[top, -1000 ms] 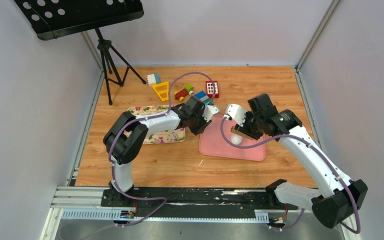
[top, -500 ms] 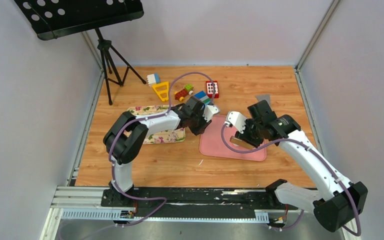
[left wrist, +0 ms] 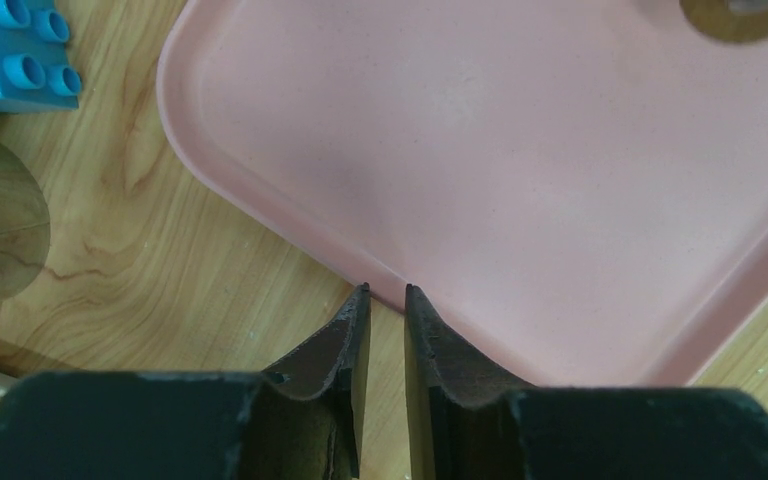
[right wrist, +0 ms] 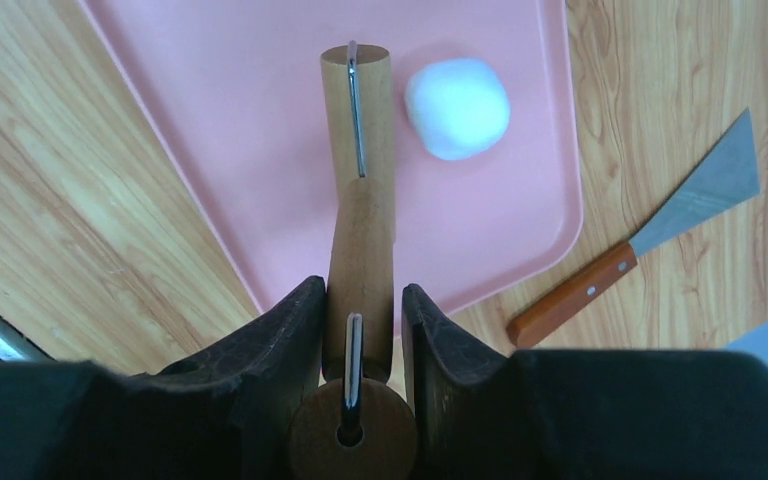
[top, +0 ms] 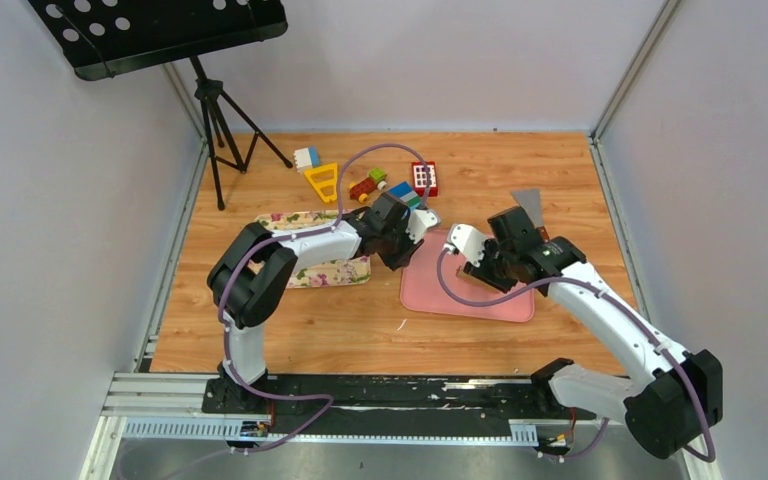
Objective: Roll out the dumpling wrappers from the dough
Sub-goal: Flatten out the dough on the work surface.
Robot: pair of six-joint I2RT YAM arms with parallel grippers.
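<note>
Above the pink mat [right wrist: 240, 100], right fingers [right wrist: 280, 340] grip a rolling pin [right wrist: 360, 230] beside the dough [right wrist: 457, 107]; left fingers [left wrist: 345, 340] barely parted, empty.

Far side of the wooden table [top: 560, 160]: loose toy blocks [top: 370, 182], among them a yellow triangular frame [top: 322, 182] and a red windowed block [top: 424, 178]. At the far-left corner stands a black perforated music stand [top: 160, 30] on a tripod [top: 215, 120]. A floral cloth [top: 332, 272] lies left of the pink mat [top: 425, 295], a wooden rolling pin [right wrist: 360, 230] is over that mat, and a wooden-handled metal scraper [right wrist: 640, 240] lies just beside its right edge, not touching.
</note>
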